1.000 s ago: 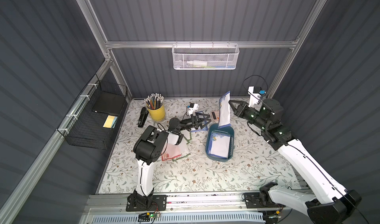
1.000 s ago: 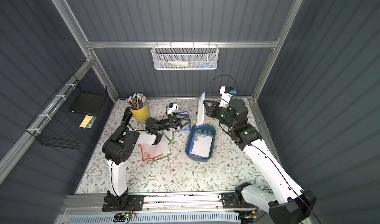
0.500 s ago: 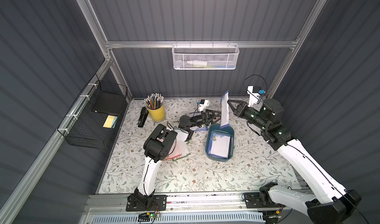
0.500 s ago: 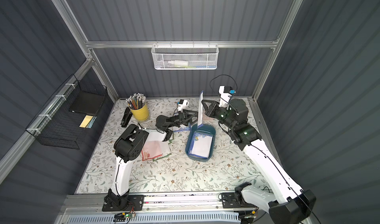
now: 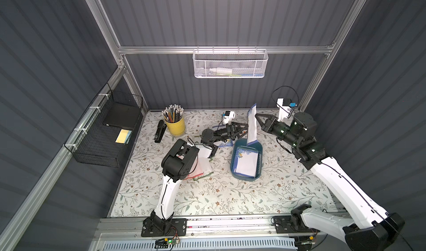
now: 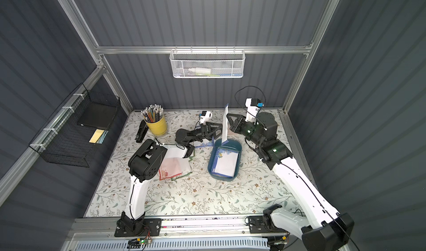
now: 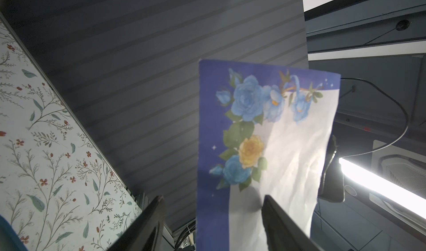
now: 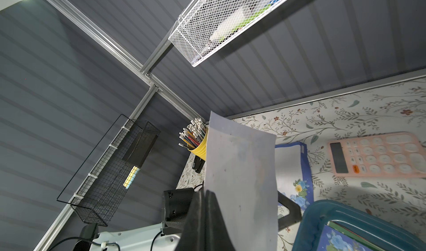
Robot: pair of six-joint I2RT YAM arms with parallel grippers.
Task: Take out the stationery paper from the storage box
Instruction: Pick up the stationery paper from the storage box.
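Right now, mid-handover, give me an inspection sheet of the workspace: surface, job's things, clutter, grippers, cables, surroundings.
Surface: floral tabletop, flat.
Job's things: storage box holds blue-floral sheets. One upright sheet is held in the air above its far end. Red- and green-bordered sheets and a blue-bordered sheet lie outside on the tabletop.
Clutter: yellow pencil cup, black stapler, pink calculator.
Grippers: right gripper shut on the upright sheet. Left gripper open, jaws either side of it.
Cables: black cable loops above the right wrist camera.
Surroundings: white mesh basket on the back wall, black wire basket on the side wall.
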